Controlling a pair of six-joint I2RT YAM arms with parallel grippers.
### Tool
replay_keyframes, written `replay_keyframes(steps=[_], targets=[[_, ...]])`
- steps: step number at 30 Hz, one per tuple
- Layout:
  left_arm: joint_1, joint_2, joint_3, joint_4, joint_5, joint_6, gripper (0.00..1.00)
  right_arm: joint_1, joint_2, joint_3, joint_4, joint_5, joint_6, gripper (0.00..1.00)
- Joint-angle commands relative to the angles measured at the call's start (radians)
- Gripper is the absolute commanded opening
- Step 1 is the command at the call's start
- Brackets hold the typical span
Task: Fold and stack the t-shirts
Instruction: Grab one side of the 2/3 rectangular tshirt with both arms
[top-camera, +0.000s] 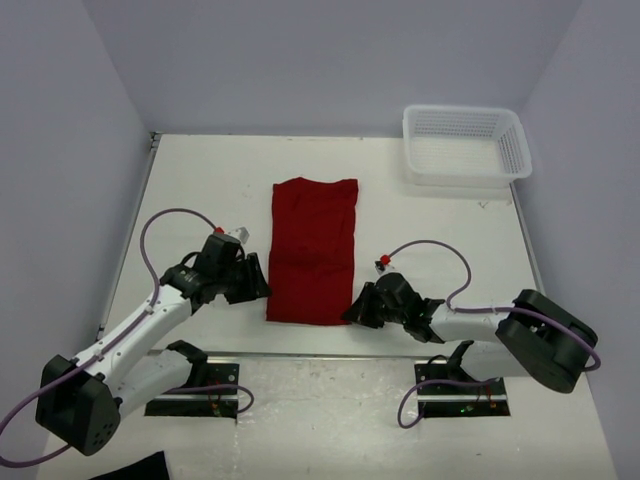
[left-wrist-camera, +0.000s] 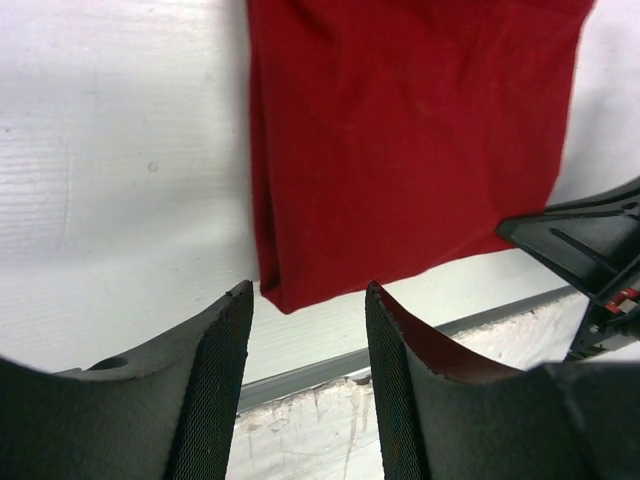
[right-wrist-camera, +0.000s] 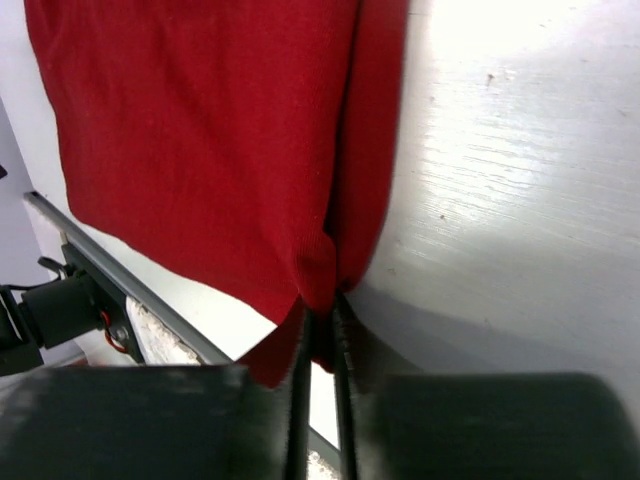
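**At the near hem: right tool on the cloth, left tool not yet**

The dark red t-shirt (top-camera: 313, 250) lies flat in the middle of the tabletop (top-camera: 200, 190) as a long strip. Its sides are folded in and its hem points toward the arm bases. The white mesh basket (top-camera: 465, 172) sits well apart at the far right corner.

The right tool (right-wrist-camera: 320, 335) has its fingers almost together, nipping the near right corner of the hem. The wrist view shows a thin tuck of cloth between them.

The left tool (left-wrist-camera: 305, 330) has its fingers apart with nothing between them. The near left corner lies just ahead of the tips, and I see no contact.

Risks (my judgement):
- The right pinch sits at the very edge of the cloth and may hold only some of the layers. A lift could peel the layers apart and undo the side fold.
- If the right side rises before the left has closed, the hem would go up unevenly and the strip would skew or twist.
- If the left tool closes short of the corner, it would catch nothing. If it comes in too low, it would shove the corner and rumple it.
- The hem lies near the tabletop's front edge, so a drag toward the bases could pull cloth over it.
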Motion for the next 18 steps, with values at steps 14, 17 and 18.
replay_keyframes(steps=[14, 17, 18], targets=[[0.009, -0.004, -0.053, 0.024, 0.096, -0.032, 0.64, 0.014, 0.059, -0.003, -0.133, 0.061, -0.02, 0.0], [0.009, 0.013, -0.077, 0.025, 0.091, -0.032, 0.63, 0.014, 0.053, -0.003, -0.131, 0.056, -0.022, 0.0], [0.009, 0.024, -0.087, 0.028, 0.091, -0.032, 0.63, 0.014, 0.052, -0.003, -0.129, 0.054, -0.022, 0.0]])
